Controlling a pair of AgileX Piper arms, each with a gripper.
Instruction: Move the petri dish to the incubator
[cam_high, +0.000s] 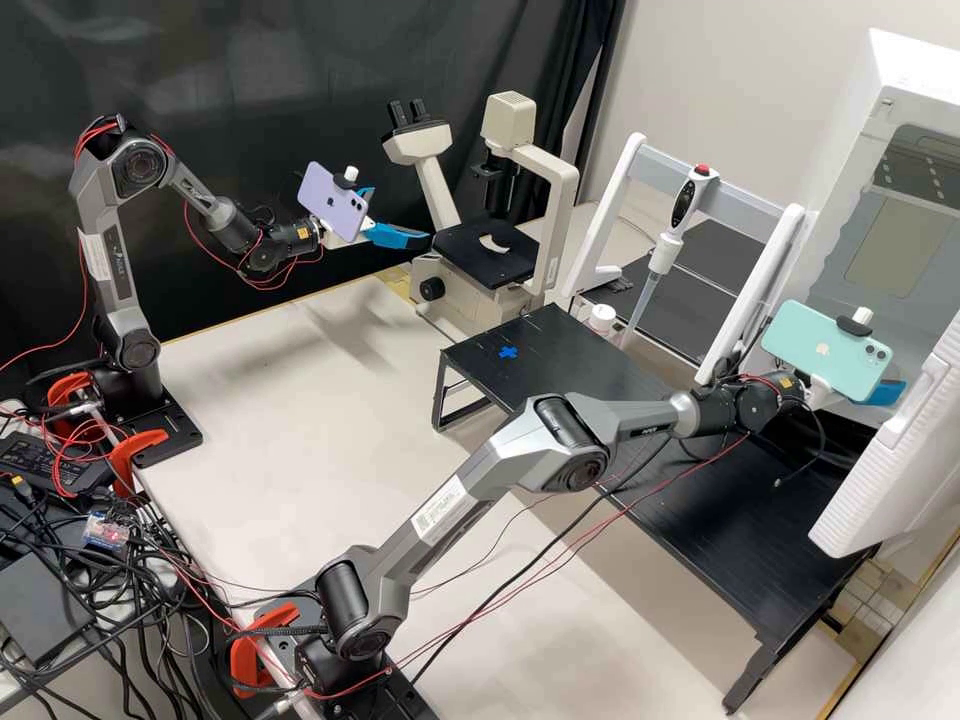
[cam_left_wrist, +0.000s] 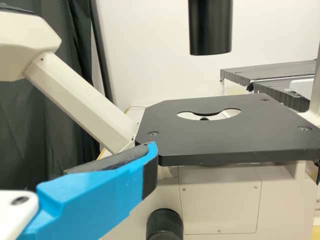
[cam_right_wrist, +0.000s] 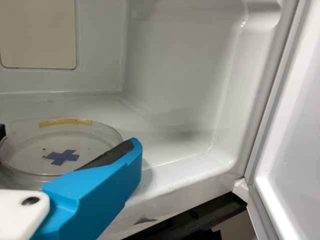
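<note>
Right tool (cam_right_wrist: 68, 136) up close, open beside the petri dish (cam_right_wrist: 25, 147), and it's inside the incubator (cam_right_wrist: 170, 65)! Carry looks done; only retreat seems left. Its arm (cam_high: 440, 510) stretches low over the black counter (cam_high: 740, 560); the left tool (cam_high: 400, 214), wide and empty, hangs by the microscope (cam_high: 518, 115).

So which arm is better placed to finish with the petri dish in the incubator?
The right, I'd say. Its claw is at the petri dish, inside the open incubator. The left claw hangs beside the microscope, well away from the dish.
</note>
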